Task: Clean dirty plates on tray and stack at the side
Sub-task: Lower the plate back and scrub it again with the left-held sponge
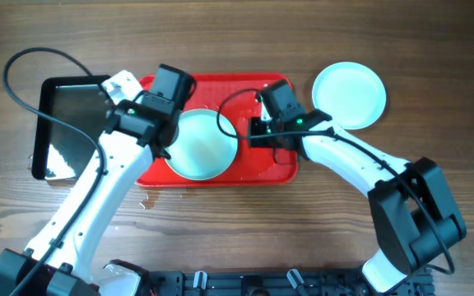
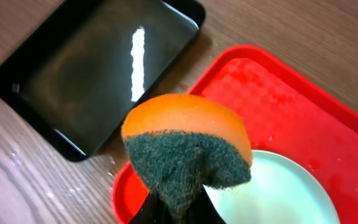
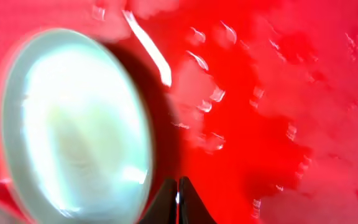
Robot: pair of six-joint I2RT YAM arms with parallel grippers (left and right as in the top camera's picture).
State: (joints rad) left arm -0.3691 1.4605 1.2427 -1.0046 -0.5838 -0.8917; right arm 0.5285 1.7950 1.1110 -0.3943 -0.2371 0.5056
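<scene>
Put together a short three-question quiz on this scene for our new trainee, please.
1. True or false: the left gripper holds an orange and green sponge.
2. Where does the black pan sit relative to the red tray? A. Inside it. B. On the table beside it. C. On top of a plate.
3. Fill in: the right gripper, over the tray, has its fingers ___.
Key: 1 true; 2 B; 3 shut.
</scene>
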